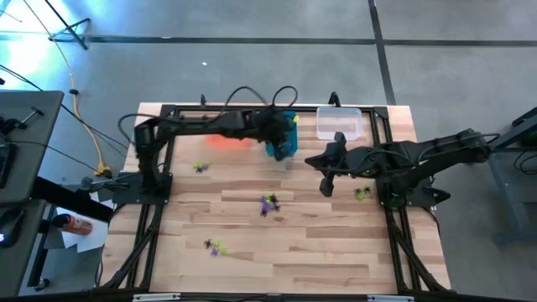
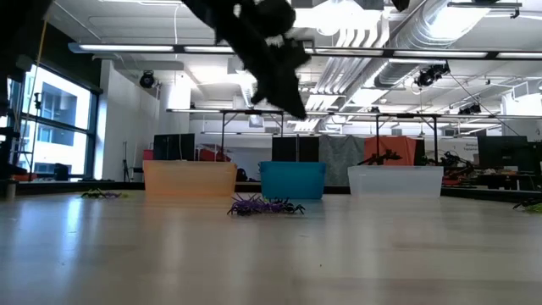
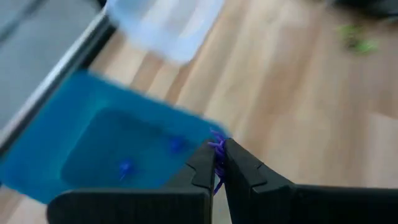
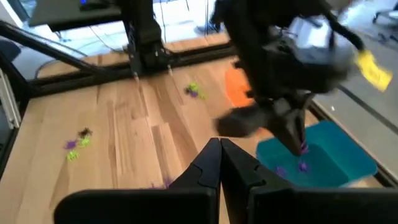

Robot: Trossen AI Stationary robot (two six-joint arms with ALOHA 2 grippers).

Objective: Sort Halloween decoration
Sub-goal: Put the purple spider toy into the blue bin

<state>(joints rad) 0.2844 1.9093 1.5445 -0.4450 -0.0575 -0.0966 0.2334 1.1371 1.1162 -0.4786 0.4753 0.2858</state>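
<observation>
Purple is the colour pinched between the left gripper's (image 3: 219,163) fingers: a small spidery trinket (image 3: 217,144) shows in the narrow slit between them in the left wrist view. That gripper hangs over the near edge of the teal bin (image 1: 283,141) at the far side of the bench (image 1: 319,252), and the right wrist view shows the same trinket dangling from the fingertips just above the bin's opening. Two small purple or blue pieces already lie on the bin's floor, so this bin is probably the one for purple, and the trinket is likely held there so that it can drop in.

The right gripper (image 1: 326,190) hangs above the bench between the middle cluster and the right edge. Its fingers are pressed together, and its wrist view shows nothing between them.

The remaining decorations lie loose on the wood:
- a mostly purple cluster (image 1: 268,204) near the middle, with black pieces showing at its edge in the low view
- a yellow-green piece (image 1: 362,194) just beside the right arm
- a small mixed group (image 1: 200,167) on the left side
- a black, yellow-green and purple group near the front

Three bins stand in a row at the back:
- the orange bin (image 2: 190,179), largely covered by the left arm from above
- the teal one
- the clear bin (image 1: 339,123)

Sorting looks only partly done, with most trinkets not yet binned.
</observation>
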